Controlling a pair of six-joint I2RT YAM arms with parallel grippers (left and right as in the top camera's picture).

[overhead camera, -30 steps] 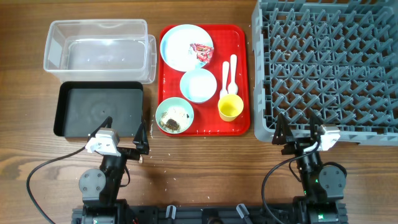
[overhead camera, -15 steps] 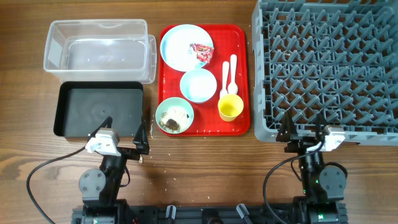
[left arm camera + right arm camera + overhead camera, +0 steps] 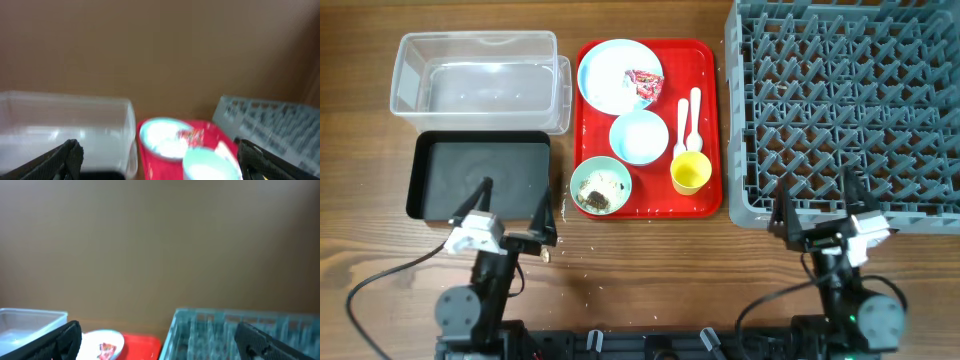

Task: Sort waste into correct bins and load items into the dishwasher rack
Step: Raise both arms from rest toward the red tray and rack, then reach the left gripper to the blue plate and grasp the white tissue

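The red-and-white wrapper (image 3: 643,83) lies crumpled on the right side of the white plate (image 3: 608,72), at the far end of the red tray (image 3: 716,120). The pale green bowl (image 3: 588,172) of whitish and brown scraps (image 3: 601,190) sits at the near end. Nothing looks sorted or loaded yet, so the step in hand is probably a first reach for waste. The wrapper is thin, crinkly film, light and springy, so it seems better to pinch a raised fold from above than to scrape along the glossy, shallow plate, which could slide. The left hand (image 3: 513,205) sits by the near edge of the black tray (image 3: 480,165), spread wide and holding nothing. The right hand (image 3: 817,205), equally spread and empty, sits at the near edge of the rack (image 3: 850,90), a rigid grey grid of upright pegs. The clear tub (image 3: 475,40) is thin-walled and deeper than the black tray. The worktop (image 3: 650,280) is wood-grained, with a few crumbs.
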